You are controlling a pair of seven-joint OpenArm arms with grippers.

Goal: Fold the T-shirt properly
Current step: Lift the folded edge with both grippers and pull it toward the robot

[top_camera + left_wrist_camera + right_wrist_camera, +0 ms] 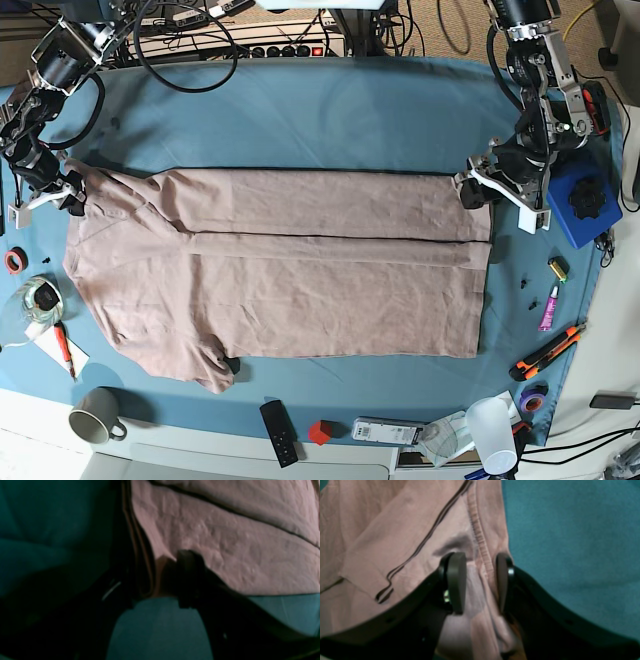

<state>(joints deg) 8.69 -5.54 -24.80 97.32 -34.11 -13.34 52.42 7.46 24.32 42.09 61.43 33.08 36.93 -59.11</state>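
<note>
Your dusty pink-beige cotton T-shirt lies spread on the blue-clothed tabletop, long axis left to right. The far long edge is folded over toward the middle, leaving a straight seam line across the body. One short sleeve sticks out at the near left.

Right pincer sits at the shirt's far-left corner. In the right wrist view its two pads straddle a raised ridge of fabric next to a ribbed seam, cloth in the gap between them, but it is still part open and not yet gripping the shirt.

Left pincer sits at the far-right corner. The left wrist view is dark and blurred: one black fingertip rests on the pink fabric at the stacked edge layers, and the other is lost in shadow. You cannot tell from this whether it has cloth pinched or stands apart.

Near edge of the tabletop: grey mug, black remote, small red block, clear plastic cup. Blue box just right of the left pincer.
</note>
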